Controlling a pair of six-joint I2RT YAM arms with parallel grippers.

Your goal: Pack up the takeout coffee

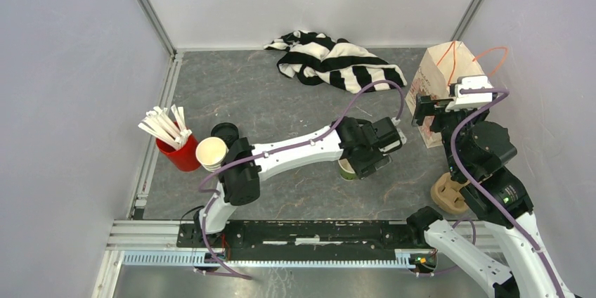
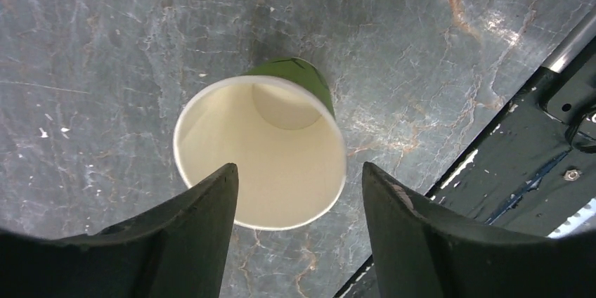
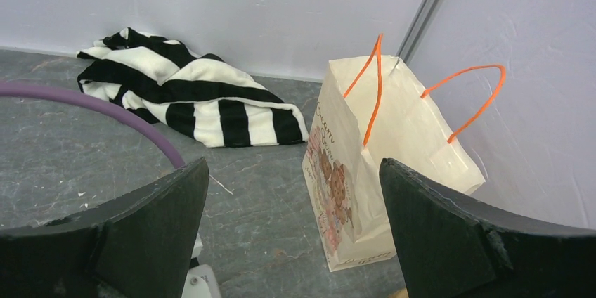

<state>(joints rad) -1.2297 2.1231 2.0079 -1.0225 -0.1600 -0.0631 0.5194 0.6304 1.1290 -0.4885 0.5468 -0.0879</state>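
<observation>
A single green paper cup (image 2: pixel 260 150) with a cream inside and no lid stands upright on the grey table; in the top view it (image 1: pixel 346 170) is mostly hidden by my left gripper. No lidded cup shows in any view. My left gripper (image 2: pixel 299 171) is open just above the cup, its fingertips near the rim's near side and apart from it; it also shows in the top view (image 1: pixel 355 159). My right gripper (image 3: pixel 292 164) is open and empty, facing a cream paper bag (image 3: pixel 393 150) with orange handles; in the top view this gripper (image 1: pixel 429 112) is beside the bag (image 1: pixel 444 76).
A stack of lidless green cups (image 1: pixel 211 152) and a loose black lid (image 1: pixel 225 131) sit at the left beside a red cup of white sticks (image 1: pixel 179 152). A striped cloth (image 1: pixel 337 59) lies at the back. A tan object (image 1: pixel 448 196) sits by the right arm. A black rail (image 1: pixel 302 233) runs along the front.
</observation>
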